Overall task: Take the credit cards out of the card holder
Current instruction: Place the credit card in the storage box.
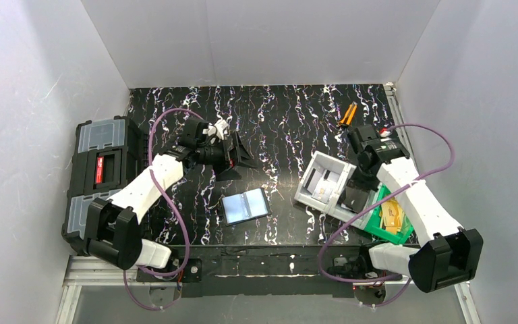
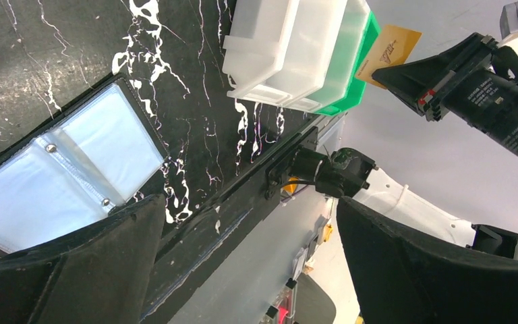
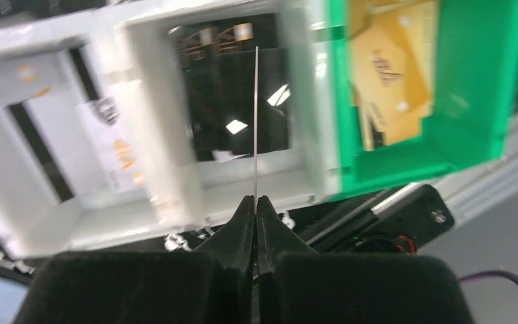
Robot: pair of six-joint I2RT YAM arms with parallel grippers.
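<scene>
So the table [image 1: 290, 115] is a black slab with white marbled veins, boxed in by plain white walls [image 1: 263, 40]. The main thing on it is a pale grey-white rectangular plastic bin [image 1: 308, 183], sitting skewed to the table edges. Jammed right up against the bin's right side is a bright green plastic bin [image 1: 376, 228]. Behind the grey bin, toward the back wall, lies a small orange-handled tool [image 1: 347, 115]. Way off to the bin's left sits a big black plastic toolbox [image 1: 101, 169] with clear-lidded compartments and a red latch.
</scene>
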